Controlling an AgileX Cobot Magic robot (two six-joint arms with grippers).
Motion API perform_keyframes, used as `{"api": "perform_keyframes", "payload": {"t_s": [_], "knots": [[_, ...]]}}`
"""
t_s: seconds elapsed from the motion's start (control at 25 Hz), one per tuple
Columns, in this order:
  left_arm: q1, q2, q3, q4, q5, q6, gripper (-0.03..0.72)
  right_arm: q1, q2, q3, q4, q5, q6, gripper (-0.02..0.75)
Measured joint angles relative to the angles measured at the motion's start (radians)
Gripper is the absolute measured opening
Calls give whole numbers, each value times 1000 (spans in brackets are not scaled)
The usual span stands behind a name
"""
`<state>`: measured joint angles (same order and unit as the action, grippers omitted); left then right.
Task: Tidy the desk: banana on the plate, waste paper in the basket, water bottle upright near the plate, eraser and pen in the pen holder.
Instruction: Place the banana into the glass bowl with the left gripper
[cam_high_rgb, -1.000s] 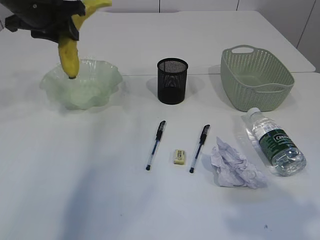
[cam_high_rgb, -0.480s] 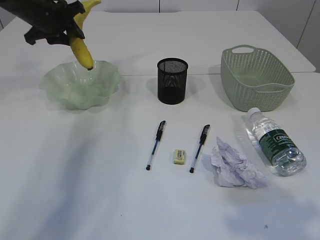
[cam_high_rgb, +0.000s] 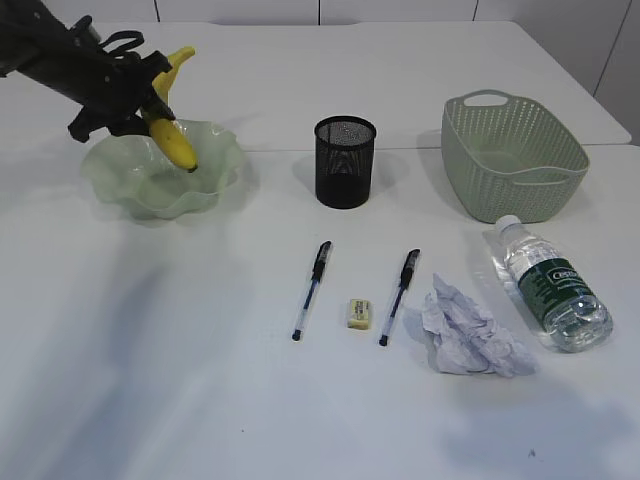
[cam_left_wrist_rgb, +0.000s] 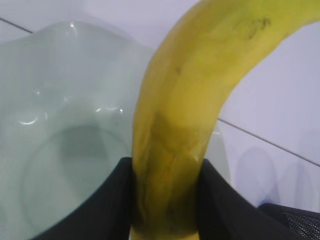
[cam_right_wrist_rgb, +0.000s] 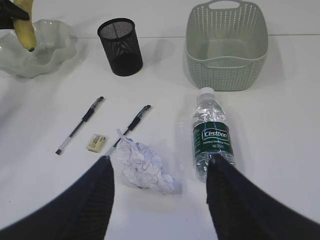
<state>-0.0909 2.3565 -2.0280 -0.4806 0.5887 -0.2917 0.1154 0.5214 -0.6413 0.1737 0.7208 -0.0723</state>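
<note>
The left gripper (cam_high_rgb: 140, 100) was clamped on the banana (cam_high_rgb: 172, 130), its fingers (cam_left_wrist_rgb: 105, 210) pressed to both sides of the fruit as the left wrist view showed. The banana hung over the plate (cam_high_rgb: 215, 185) at the far left, long axis slanted, dark tip pointing down and to the right into the bowl, stem end up and away. To finish well, the arm would probably need to lower until the tip rested on the glass, tilt the fruit flatter, and only then release, so it would not drop or tip the plate. The right gripper (cam_right_wrist_rgb: 160, 200) hovered wide open and empty above the waste paper (cam_right_wrist_rgb: 142, 167) and the lying water bottle (cam_right_wrist_rgb: 212, 137).
</note>
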Motion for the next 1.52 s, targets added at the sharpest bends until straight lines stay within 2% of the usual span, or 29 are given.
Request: {"api": "perform_keyframes", "payload": {"t_s": [0.68, 1.04, 1.52], "knots": [[18, 19, -2, -22, 42, 0, 277, 0, 0, 0, 17, 0, 0, 441], [18, 19, -4, -24, 75, 0, 409, 0, 0, 0, 17, 0, 0, 441], [18, -73, -4, -24, 126, 33, 419, 0, 0, 0, 17, -2, 0, 441]]}}
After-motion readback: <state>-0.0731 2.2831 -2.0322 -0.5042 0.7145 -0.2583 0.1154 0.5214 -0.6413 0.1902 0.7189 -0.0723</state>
